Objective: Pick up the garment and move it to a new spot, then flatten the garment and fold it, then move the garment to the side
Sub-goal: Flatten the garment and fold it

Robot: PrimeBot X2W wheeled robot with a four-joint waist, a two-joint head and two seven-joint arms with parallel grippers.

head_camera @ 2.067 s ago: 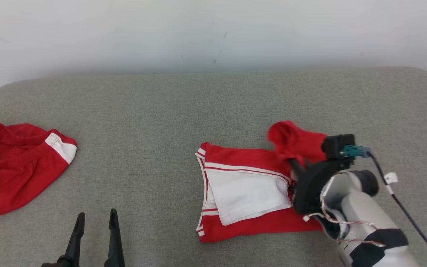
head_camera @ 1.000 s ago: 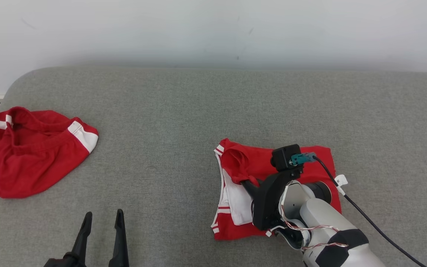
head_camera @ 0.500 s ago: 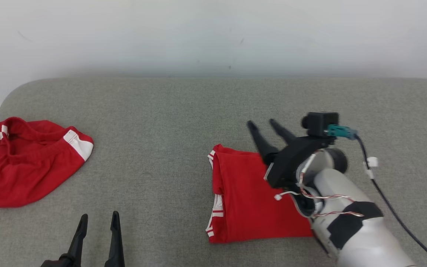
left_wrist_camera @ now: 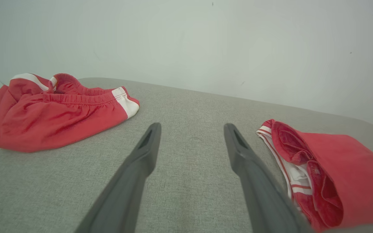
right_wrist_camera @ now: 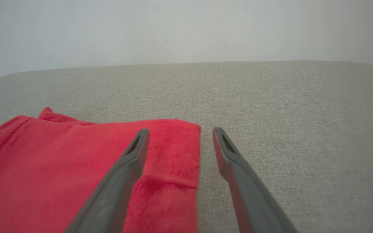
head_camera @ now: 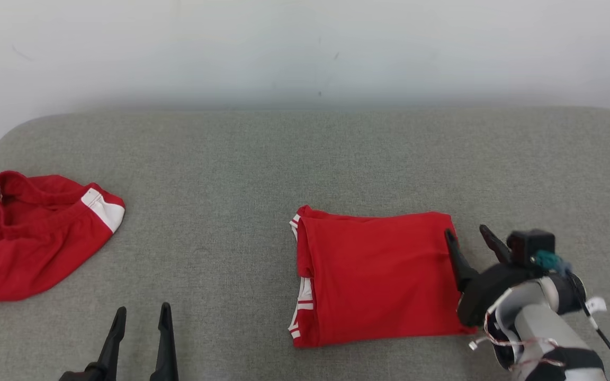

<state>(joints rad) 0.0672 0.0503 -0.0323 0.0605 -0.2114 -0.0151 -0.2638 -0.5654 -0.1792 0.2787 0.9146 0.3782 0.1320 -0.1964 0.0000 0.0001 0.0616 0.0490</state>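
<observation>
Right of centre on the grey fabric surface (head_camera: 262, 159) lies the folded red cloth garment with white trim (head_camera: 376, 278), likely soft and light (its layers could slip apart), so pinch every layer at the right edge, beside the right gripper (head_camera: 466, 230), jaws open and empty; left gripper (head_camera: 142, 307) jaws open too.

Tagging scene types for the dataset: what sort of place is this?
Probably an indoor lab bench for cloth folding: a grey fabric-covered surface with rounded corners, a bare white wall behind it, and a folded red garment plus a crumpled red-and-white garment lying on it.
</observation>
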